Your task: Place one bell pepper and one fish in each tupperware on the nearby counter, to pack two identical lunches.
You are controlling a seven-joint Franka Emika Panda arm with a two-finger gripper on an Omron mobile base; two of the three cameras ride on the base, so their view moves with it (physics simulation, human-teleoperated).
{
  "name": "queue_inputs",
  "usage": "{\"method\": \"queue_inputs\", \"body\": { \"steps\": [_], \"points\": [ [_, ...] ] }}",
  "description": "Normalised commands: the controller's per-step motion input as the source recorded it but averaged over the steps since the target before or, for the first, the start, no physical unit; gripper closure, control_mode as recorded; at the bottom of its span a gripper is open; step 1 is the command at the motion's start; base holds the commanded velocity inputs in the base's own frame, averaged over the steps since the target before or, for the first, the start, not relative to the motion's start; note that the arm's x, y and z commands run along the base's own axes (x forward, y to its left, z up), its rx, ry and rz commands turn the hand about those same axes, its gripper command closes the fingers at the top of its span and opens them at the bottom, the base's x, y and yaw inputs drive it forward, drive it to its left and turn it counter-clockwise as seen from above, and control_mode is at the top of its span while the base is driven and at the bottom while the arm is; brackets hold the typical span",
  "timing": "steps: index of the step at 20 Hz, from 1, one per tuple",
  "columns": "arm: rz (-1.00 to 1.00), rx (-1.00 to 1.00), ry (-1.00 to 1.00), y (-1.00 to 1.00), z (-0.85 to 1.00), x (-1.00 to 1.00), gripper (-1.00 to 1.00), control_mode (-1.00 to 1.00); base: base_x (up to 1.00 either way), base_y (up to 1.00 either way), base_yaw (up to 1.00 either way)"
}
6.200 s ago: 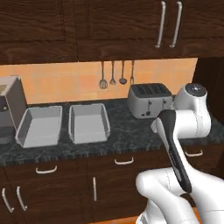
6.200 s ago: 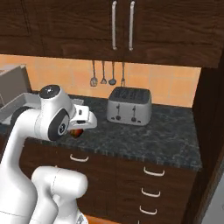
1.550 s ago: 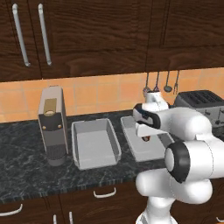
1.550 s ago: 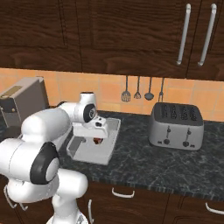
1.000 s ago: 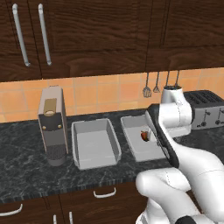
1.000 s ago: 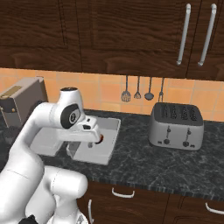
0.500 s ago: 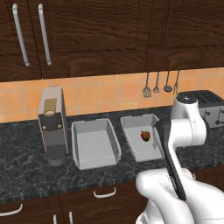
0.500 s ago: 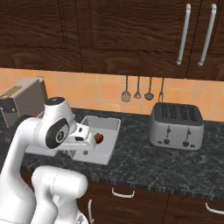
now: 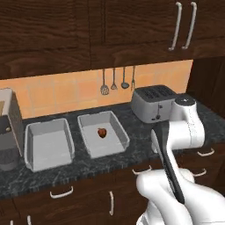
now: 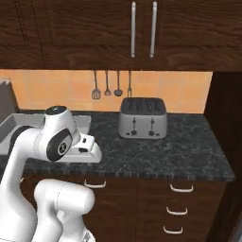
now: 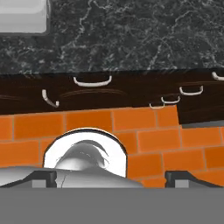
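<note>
Two grey tupperware trays are seen side by side on the counter (image 9: 110,165) in the left base view, close together but apart. The left tray (image 9: 47,143) lies beside a dark appliance (image 9: 9,132) at the frame's left edge. The right tray (image 9: 102,133) holds one small reddish-brown item (image 9: 102,132) near its middle; whether it is a pepper or a fish cannot be told at this size. A silver toaster (image 9: 154,103) stands on the counter to the right of the trays, well apart from them, and utensils (image 9: 117,80) hang on the orange backsplash above. In the right base view the arm's white body stands in front of the counter, and a tray's rim (image 10: 14,124) is partly hidden behind it. In the hand view the gripper (image 11: 112,176) is seen with its two dark fingertips (image 11: 43,177) set far apart at the bottom, the jaws released and nothing held between them. The hand is pointed down past the counter edge, so that marbled stone, a tray corner (image 11: 22,16), the dark drawer fronts with white handles (image 11: 92,80) and an orange brick floor (image 11: 148,131) are shown.
</note>
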Motion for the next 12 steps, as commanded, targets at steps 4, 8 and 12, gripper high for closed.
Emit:
{"method": "queue_inputs", "body": {
  "steps": [4,8,12],
  "points": [
    [0.00,0.00,0.00,0.00,0.00,0.00,-1.00,1.00,0.00,-1.00,-0.59],
    [0.00,0.00,0.00,0.00,0.00,0.00,-1.00,1.00,0.03,-1.00,-0.61],
    [0.00,0.00,0.00,0.00,0.00,0.00,-1.00,1.00,-0.54,-0.97,-0.29]
  ]
}}
